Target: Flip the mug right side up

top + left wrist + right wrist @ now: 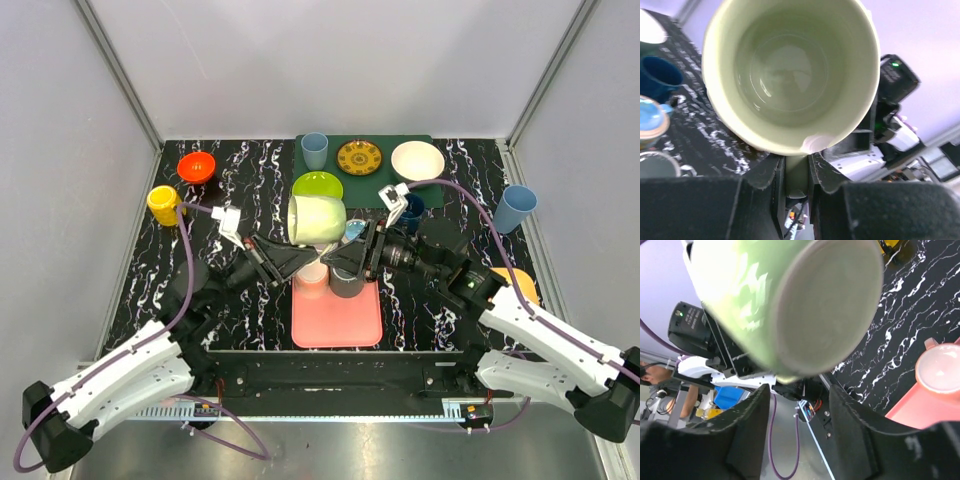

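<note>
Mug (pixel 317 218) sideways, handle in left hand (pixel 796 172) (right hand (pixel 797 397) spread by base)

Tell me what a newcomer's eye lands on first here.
The large pale green mug, held aloft on its side above the middle of the marbled black table, fills both wrist views. Its open mouth faces the left wrist camera and its base faces the right. The left end effector pinches its handle, while the right end effector stands open just below the base.

No legible text, label, brand, number or sign on anything in view.
</note>
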{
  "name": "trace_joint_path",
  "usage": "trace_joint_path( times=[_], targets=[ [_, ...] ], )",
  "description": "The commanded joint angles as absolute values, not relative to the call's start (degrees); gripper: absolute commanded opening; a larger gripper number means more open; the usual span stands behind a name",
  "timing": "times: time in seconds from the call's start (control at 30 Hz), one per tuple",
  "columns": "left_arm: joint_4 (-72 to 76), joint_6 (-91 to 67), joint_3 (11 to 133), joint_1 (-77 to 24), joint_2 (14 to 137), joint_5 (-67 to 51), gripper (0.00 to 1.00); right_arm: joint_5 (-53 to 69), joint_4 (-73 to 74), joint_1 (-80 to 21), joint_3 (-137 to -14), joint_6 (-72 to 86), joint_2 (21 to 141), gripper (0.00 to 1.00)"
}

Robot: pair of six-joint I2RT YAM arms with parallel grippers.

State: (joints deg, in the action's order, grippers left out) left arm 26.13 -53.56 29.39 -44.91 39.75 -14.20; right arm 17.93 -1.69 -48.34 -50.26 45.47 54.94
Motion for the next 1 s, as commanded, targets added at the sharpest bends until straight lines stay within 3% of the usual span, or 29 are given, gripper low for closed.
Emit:
trace_joint_path(
  times=[0.0,0.2,0.37,0.6,0.97],
  targets=[
    [18.6,-45.9,36.0,-44.6,35.3,-3.5,0.0,16.9,4.7,-49.3,-56.6,39.9,52.7,0.6],
    [0.1,-31.6,48.0,-44.1,35.6,13.4,0.0,7.1,16.8,-49.3,-62.4,34.5,51.3,0.65],
    [-22.6,-23.2,64.3,-40.4,52.0,29.1,0.0,-5.1,26.9,-49.4,-65.6,32.3,51.9,0.64],
    [-24.1,-23.7,77.1,-23.9,76.9,18.9,0.0,-13.9,33.4,-49.4,-65.2,29.7,51.9,0.64],
    [-22.9,-21.5,100.5,-16.6,109.0,12.4,0.0,-16.3,32.9,-49.3,-62.4,26.7,51.6,0.64]
  ],
)
